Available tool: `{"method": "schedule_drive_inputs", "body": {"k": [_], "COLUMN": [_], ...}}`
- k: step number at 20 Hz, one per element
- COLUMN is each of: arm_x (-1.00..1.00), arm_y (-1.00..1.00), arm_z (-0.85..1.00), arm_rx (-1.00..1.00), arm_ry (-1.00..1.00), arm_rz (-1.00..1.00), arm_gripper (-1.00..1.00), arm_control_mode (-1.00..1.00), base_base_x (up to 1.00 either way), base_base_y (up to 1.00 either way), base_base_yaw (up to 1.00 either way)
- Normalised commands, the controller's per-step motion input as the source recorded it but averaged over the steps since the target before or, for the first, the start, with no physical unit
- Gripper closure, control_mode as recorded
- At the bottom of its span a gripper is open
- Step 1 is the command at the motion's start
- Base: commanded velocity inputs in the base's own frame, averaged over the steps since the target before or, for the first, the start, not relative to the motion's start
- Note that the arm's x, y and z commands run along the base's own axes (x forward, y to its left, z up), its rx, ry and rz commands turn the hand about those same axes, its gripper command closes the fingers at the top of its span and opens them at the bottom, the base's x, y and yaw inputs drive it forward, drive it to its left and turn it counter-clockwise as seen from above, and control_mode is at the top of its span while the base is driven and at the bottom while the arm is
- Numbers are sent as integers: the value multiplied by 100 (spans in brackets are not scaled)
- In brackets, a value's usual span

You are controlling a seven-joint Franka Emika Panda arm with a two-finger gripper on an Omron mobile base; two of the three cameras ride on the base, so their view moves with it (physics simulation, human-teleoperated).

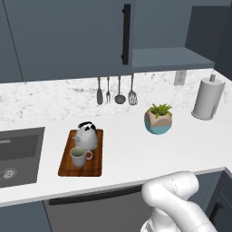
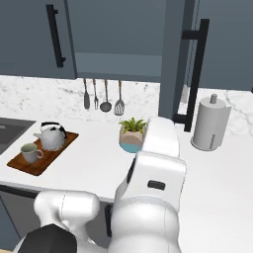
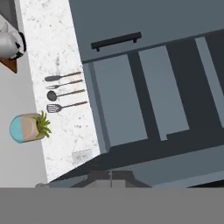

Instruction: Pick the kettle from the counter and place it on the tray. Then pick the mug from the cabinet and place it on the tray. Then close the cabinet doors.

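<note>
The silver kettle (image 1: 86,135) with its black handle stands at the back of the brown wooden tray (image 1: 94,168) on the white counter (image 1: 136,154). The beige mug (image 1: 79,157) stands on the tray just in front of it. Above, the cabinet (image 1: 165,58) shows its shelf. Its left door (image 1: 68,36) lies flat and closed, while the right door (image 2: 173,59) is swung out towards me. My gripper (image 3: 110,176) is shut on nothing and faces the cabinet opening (image 3: 118,100), with the kettle (image 3: 8,43) far off to one side.
A teal-and-tan plant pot (image 1: 158,120) sits mid-counter and a paper towel roll (image 1: 207,97) stands at the right. Several utensils (image 1: 115,93) hang on the backsplash. The dark sink (image 1: 18,154) lies left of the tray. My white arm (image 2: 158,163) rises in the foreground.
</note>
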Motion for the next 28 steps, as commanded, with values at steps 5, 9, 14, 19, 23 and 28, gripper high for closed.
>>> {"method": "schedule_drive_inputs", "body": {"k": [5, 9, 14, 19, 23, 28], "arm_x": [53, 52, 51, 39, 36, 40], "arm_y": [-29, -42, -47, -31, -7, 1], "arm_z": [-36, -38, -35, -8, 2, 5], "arm_rx": [0, 0, 0, 3, 11, 8], "arm_ry": [0, 0, 0, 0, 0, 0], "arm_rz": [0, 0, 0, 0, 0, 0], "arm_gripper": [100, 100, 100, 100, 100, 100], "arm_control_mode": [-100, -100, -100, -100, -100, -100], "base_base_x": [0, 0, 0, 0, 0, 0], "base_base_y": [0, 0, 0, 0, 0, 0], "base_base_yaw": [0, 0, 0, 0, 0, 0]}}
